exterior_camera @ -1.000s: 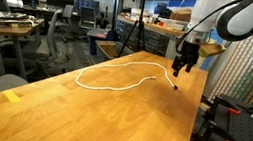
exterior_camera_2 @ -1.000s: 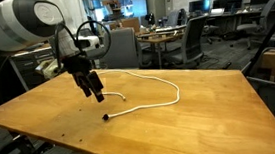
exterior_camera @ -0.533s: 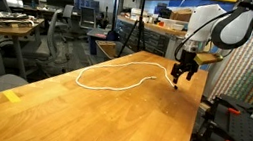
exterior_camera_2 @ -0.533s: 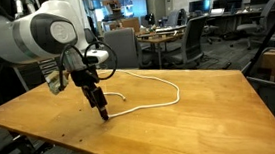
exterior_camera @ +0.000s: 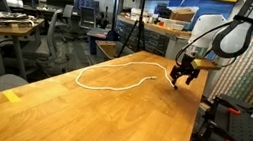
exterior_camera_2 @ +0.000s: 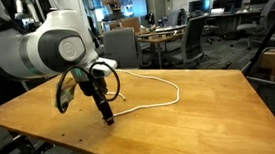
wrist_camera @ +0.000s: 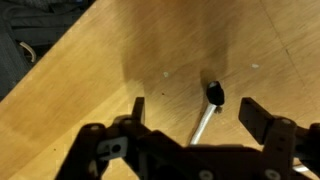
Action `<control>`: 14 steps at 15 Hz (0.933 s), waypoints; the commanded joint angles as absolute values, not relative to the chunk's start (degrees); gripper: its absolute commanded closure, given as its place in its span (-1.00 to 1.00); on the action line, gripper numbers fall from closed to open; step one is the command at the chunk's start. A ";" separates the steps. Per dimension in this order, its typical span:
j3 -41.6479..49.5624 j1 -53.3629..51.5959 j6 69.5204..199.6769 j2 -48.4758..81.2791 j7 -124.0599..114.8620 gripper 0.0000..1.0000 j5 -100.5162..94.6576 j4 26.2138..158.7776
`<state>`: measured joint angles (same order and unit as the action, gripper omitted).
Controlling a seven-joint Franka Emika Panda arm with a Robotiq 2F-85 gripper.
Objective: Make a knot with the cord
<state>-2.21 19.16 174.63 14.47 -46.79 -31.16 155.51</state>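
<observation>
In an exterior view, the long, thin white cord (exterior_camera: 151,79) lies in an open loop on the bare light-brown wooden table (exterior_camera: 89,116). The white robot arm (exterior_camera: 218,34) reaches down at the table's far edge, and its black gripper (exterior_camera: 178,80) is low over the cord's end there.

In an exterior view from the opposite side, the gripper (exterior_camera_2: 108,117) points down at the tabletop (exterior_camera_2: 202,122), right at one end of the cord (exterior_camera_2: 178,95), which bends away and curves back behind the arm (exterior_camera_2: 50,49).

In the wrist view, the gripper (wrist_camera: 193,108) has its jaws apart. The cord's small dark tip (wrist_camera: 215,93) lies on the wood (wrist_camera: 80,70) between the fingers (wrist_camera: 137,105), unclamped.
</observation>
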 commanded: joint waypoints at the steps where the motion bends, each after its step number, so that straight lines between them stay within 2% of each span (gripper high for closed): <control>1: 2.96 14.24 180.65 15.36 -51.18 -0.81 -34.97 155.25; 2: 1.48 12.77 178.70 15.28 -51.50 -0.51 -33.72 152.51; 3: 2.61 10.93 178.96 15.26 -51.85 -0.32 -34.41 151.94; 4: 2.24 10.18 178.85 15.61 -51.32 -0.28 -34.41 151.17; 7: 2.37 7.06 177.81 16.22 -50.81 0.25 -34.41 149.91; 8: 2.29 6.69 177.26 16.56 -50.00 -0.34 -34.50 149.87; 9: 4.19 4.95 175.99 16.35 -49.35 -0.53 -36.47 149.60; 10: 4.29 5.21 175.54 16.20 -47.47 -0.54 -37.85 149.75; 11: 2.33 6.39 176.64 15.95 -49.23 -0.15 -35.12 150.77; 13: 3.19 5.97 176.27 16.16 -48.53 -0.46 -36.54 150.70; 14: 3.39 5.97 176.19 16.20 -48.29 -0.55 -36.86 150.64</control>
<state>3.40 5.97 176.18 16.20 -48.28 -36.87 150.63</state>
